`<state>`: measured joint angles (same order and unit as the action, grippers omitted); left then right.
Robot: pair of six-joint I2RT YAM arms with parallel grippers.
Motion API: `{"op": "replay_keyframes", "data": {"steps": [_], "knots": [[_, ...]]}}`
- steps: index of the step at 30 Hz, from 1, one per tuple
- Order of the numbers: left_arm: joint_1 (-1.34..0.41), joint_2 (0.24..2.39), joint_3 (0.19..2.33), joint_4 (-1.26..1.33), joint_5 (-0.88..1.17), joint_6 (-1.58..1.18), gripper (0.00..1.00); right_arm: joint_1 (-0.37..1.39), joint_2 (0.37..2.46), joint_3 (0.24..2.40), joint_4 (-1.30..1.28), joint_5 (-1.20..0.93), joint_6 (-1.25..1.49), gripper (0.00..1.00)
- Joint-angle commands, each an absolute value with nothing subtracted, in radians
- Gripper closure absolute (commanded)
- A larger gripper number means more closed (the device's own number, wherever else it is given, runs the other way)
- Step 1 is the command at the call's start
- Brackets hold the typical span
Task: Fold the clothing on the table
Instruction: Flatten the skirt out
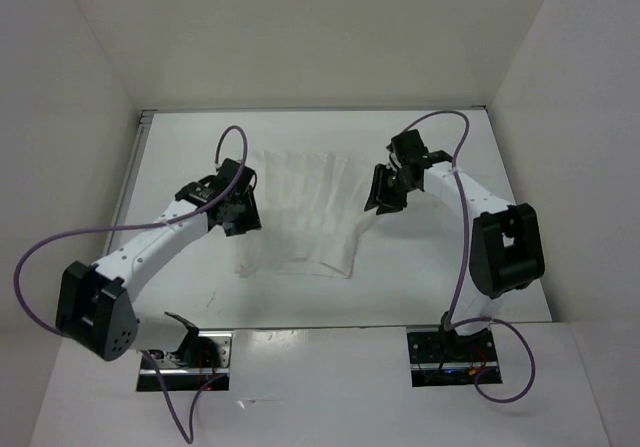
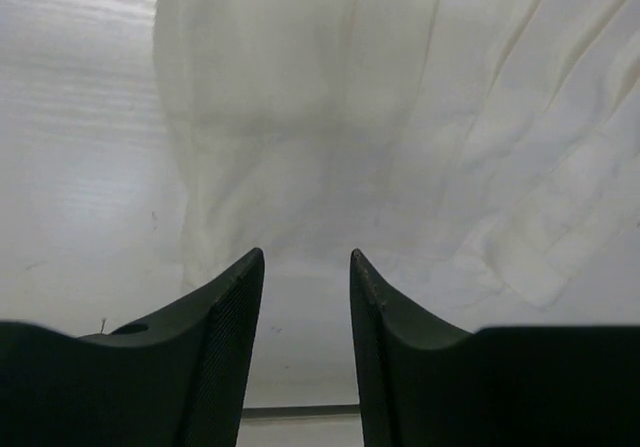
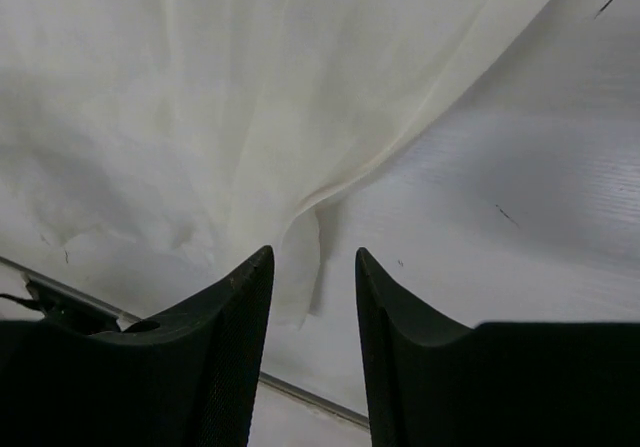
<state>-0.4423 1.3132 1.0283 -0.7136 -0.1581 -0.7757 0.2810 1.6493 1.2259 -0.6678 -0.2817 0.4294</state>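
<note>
Reaching out over the flat, plain white matte table [image 1: 430, 282], my left gripper [image 2: 305, 257] has its two black ribbed fingers [image 2: 225, 347] parted with nothing between them — released, gripping nothing. Just ahead of those fingertips lies the thin, wrinkled, slightly sheer white fabric garment [image 2: 400, 137]. Its near edge runs across right at the mouth of the gap, and its side edge climbs away ahead and to the left, with bare tabletop beyond it.

My right gripper [image 3: 313, 254] is spread as well, jaws standing apart. A narrow creased corner of the same cloth comes down to the opening between the tips, but it is not pinched; whether it brushes a pad I cannot tell. The rest of the fabric fills the space ahead and to the left of that hand, while bare table stretches off to its right.

Seen from above, the garment lies spread on the table between my two hands — long creases fanning across it. My left hand is at its left edge and my right hand at its right edge, farther from me.
</note>
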Motion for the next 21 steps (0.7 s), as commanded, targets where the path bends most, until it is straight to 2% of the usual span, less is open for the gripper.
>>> {"op": "replay_keyframes", "data": {"steps": [1, 3, 6, 7, 15, 21], "knots": [[-0.445, 1.454, 1.091, -0.620, -0.170, -0.736, 0.54, 0.304, 1.735, 1.195, -0.646, -0.374, 0.436, 0.56], [-0.445, 1.558, 1.115, -0.574, -0.160, -0.712, 0.68, 0.327, 1.769, 1.195, -0.634, -0.397, 0.436, 0.57], [-0.445, 1.692, 1.183, -0.586, -0.182, -0.701, 0.95, 0.336, 1.831, 1.206, -0.609, -0.431, 0.445, 0.59], [-0.445, 1.718, 1.195, -0.586, -0.193, -0.701, 0.99, 0.336, 1.847, 1.218, -0.609, -0.431, 0.445, 0.59], [-0.455, 1.928, 1.219, -0.565, -0.132, -0.655, 1.00, 0.310, 1.980, 1.325, -0.621, -0.316, 0.445, 0.60], [-0.477, 2.080, 1.400, -0.528, -0.028, -0.623, 1.00, 0.207, 2.063, 1.483, -0.632, -0.262, 0.445, 0.64]]}}
